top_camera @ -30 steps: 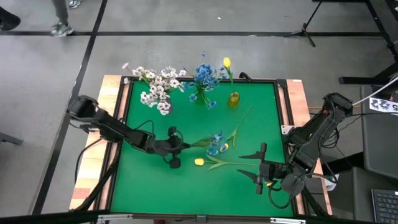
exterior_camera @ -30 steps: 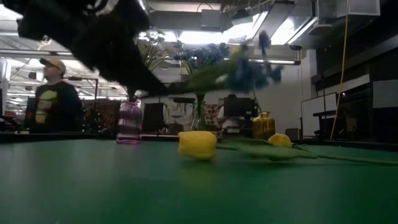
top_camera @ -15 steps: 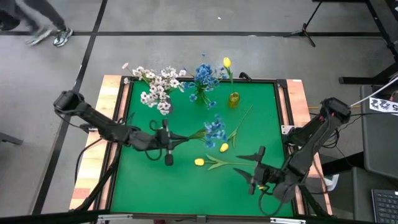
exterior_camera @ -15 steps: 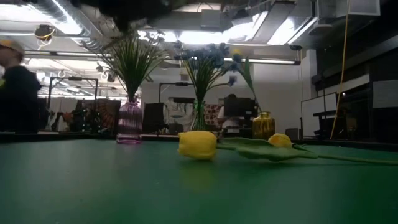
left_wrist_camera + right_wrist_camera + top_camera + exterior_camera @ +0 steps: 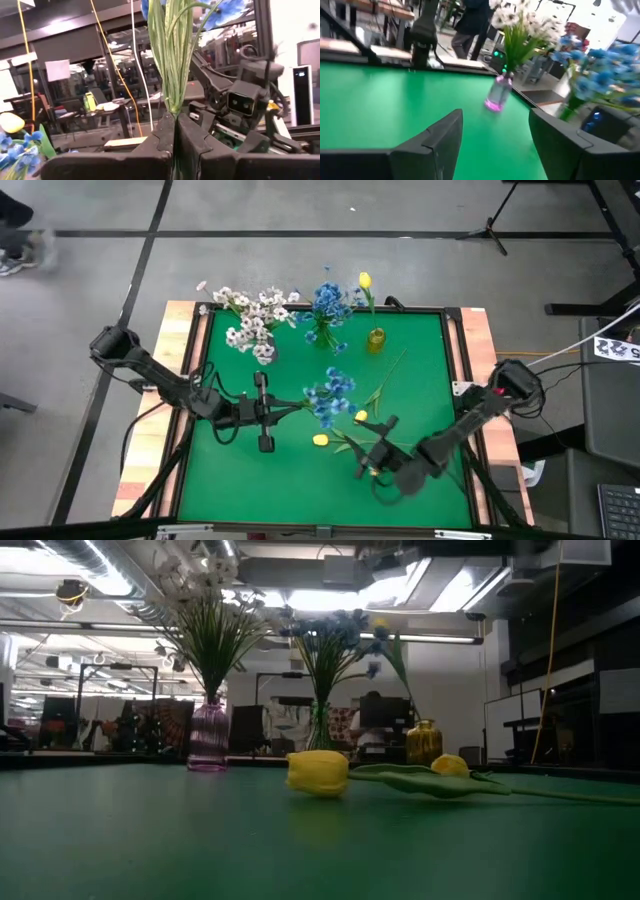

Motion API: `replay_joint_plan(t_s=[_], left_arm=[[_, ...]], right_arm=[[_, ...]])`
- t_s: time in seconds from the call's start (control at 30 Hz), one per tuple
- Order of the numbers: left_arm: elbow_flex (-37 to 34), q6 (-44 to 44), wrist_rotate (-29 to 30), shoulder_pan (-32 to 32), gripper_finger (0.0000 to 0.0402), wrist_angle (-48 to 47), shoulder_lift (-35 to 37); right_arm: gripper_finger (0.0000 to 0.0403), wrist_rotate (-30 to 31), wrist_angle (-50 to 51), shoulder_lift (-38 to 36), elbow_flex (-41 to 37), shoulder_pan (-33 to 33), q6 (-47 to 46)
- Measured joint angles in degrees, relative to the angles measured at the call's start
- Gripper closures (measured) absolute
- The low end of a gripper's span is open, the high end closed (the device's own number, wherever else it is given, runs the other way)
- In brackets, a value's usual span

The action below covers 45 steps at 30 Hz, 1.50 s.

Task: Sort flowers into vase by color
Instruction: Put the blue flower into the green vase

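Got left gripper (image 5: pixel 272 408) clenched on blue flower (image 5: pixel 328 394) stem, holding it above mat, just left of yellow tulip (image 5: pixel 320 440) lying flat. My right gripper (image 5: pixel 372 448) hangs just right of tulip, fingers spread, nothing in them.

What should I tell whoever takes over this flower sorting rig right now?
Left gripper: shut on the blue sprig, lifted over mid-table.
Right gripper: open, empty, near the loose yellow tulips.
Done: white sprays in the purple vase, blue blooms in the middle vase, one yellow bud in the amber vase.
Left: vase the held blue sprig, then the two yellow tulips on the mat.
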<state>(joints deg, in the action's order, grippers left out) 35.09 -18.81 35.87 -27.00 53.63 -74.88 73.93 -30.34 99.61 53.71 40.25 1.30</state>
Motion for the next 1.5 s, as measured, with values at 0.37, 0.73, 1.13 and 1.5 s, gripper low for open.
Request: replay_joint_plan(t_s=[0.37, 0.73, 1.13, 1.5], left_arm=[[0.0, -15.7, 4.1, -1.8, 0.04, 18.6, -8.6], [0.0, -28.6, 8.2, 0.2, 0.04, 35.6, -20.2], [3.0, -39.6, 9.6, 0.3, 0.04, 36.2, -20.8], [3.5, -44.6, 9.2, -0.8, 0.04, 36.2, -20.7]], right_arm=[[0.0175, -26.4, -43.7, 4.6, 0.0, -11.2, 27.2], [0.0175, -37.5, -43.1, 4.6, 4.7, -15.3, 26.2], [0.0175, -37.7, -43.1, 4.5, 4.7, -16.3, 26.0], [0.0175, -38.7, -41.3, 4.6, 4.7, -17.3, 24.4]])
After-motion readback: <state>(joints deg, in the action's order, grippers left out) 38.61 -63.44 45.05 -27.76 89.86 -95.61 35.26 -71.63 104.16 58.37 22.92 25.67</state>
